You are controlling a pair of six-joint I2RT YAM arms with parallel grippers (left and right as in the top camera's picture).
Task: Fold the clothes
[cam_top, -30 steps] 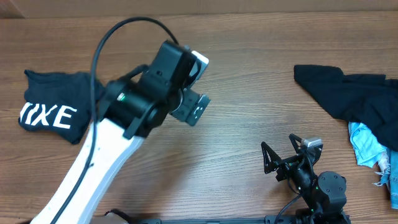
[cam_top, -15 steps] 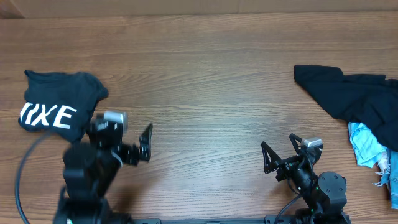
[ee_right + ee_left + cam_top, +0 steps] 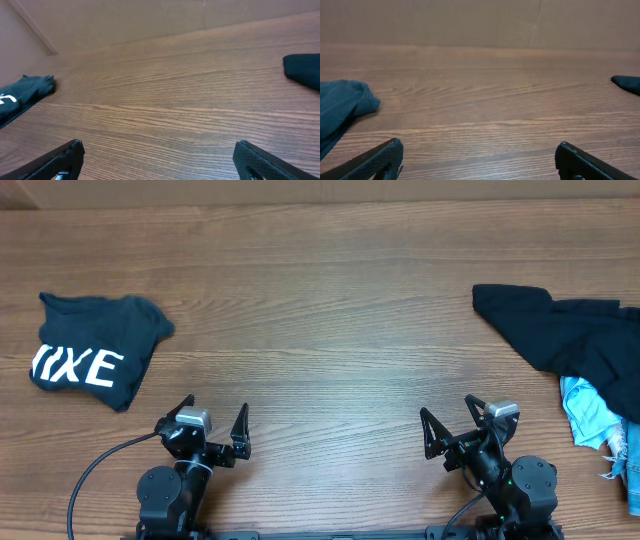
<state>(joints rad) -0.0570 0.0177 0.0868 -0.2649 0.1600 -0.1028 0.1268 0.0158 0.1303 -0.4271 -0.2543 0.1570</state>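
1. Your left gripper (image 3: 214,418) and right gripper (image 3: 447,418) rest at the table's (image 3: 330,310) near edge, jaws spread wide, holding nothing.
2. The folded dark T-shirt (image 3: 88,365), white letters up, lies far left; the unfolded pile of clothes (image 3: 565,340) lies far right.
3. Reaching into the pile, you may pinch two garments at once, because dark and light blue pieces overlap.
4. A careless left-arm sweep could drag the fold open.

folded shirt (image 3: 88,360) x1, left of frame | dark garment (image 3: 560,330) x1, upper right | light-blue garment (image 3: 590,415) x1, right edge | grippers x2, bottom: left gripper (image 3: 215,415), right gripper (image 3: 447,415) | table (image 3: 320,300) x1
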